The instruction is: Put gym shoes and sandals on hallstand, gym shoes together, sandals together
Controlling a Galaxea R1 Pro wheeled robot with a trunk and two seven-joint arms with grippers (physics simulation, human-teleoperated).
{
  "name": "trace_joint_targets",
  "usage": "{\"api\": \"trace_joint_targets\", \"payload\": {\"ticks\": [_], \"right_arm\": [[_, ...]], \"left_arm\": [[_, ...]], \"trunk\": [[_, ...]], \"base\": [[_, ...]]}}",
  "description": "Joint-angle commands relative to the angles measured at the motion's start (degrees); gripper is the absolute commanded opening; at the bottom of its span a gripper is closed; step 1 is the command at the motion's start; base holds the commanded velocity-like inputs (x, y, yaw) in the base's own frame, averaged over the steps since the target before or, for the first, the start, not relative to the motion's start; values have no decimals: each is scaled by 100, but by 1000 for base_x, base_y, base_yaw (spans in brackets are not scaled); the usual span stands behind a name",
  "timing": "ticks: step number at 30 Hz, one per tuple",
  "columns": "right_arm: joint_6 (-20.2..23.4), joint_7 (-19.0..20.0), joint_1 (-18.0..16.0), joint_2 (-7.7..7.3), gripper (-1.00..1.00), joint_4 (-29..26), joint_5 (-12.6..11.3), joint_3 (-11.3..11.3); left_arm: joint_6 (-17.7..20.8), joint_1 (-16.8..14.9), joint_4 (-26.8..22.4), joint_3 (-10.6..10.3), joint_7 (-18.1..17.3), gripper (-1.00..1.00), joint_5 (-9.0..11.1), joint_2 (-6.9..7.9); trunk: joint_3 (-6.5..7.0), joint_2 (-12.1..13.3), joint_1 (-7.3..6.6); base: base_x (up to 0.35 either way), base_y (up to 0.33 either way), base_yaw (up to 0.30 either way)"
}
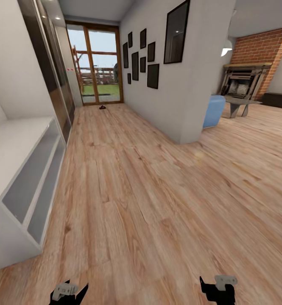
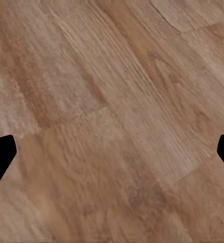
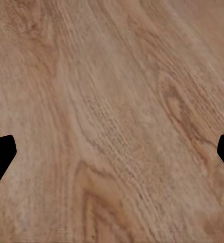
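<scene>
The corridor floor (image 1: pixel 128 190) is light wood-grain plank and runs toward a glass door. The hallstand (image 1: pixel 18 169), pale grey-white with a bench top and two open shelves with nothing on them, stands along the left wall. Far down the corridor by the door lies a small dark brown thing (image 1: pixel 102 107), too small to tell whether it is a sandal. The gym shoes are out of view. My left gripper (image 1: pixel 71 292) and right gripper (image 1: pixel 217 289) hang low at the near edge, both open over bare planks (image 2: pixel 112 101) (image 3: pixel 112 101), holding nothing.
A dark sliding wardrobe (image 1: pixel 51 72) lines the left wall beyond the hallstand. A white wall with black picture frames (image 1: pixel 136 59) ends at a corner (image 1: pixel 191 135). Right of it are a blue pouf (image 1: pixel 213 111), a low table (image 1: pixel 240 103) and a brick fireplace (image 1: pixel 247 80).
</scene>
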Motion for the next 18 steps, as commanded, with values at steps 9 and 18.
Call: {"api": "trace_joint_targets", "payload": {"ticks": [9,18], "right_arm": [[-18,-21,-4,0,100,7,60,-43],[-18,-26,-4,0,100,7,60,-43]], "left_arm": [[2,-2,6,23,-50,100,22,-2],[2,-7,6,23,-50,100,22,-2]], "trunk": [[-5,-2,2],[-5,-2,2]], "base": [[339,12,0],[339,77,0]]}}
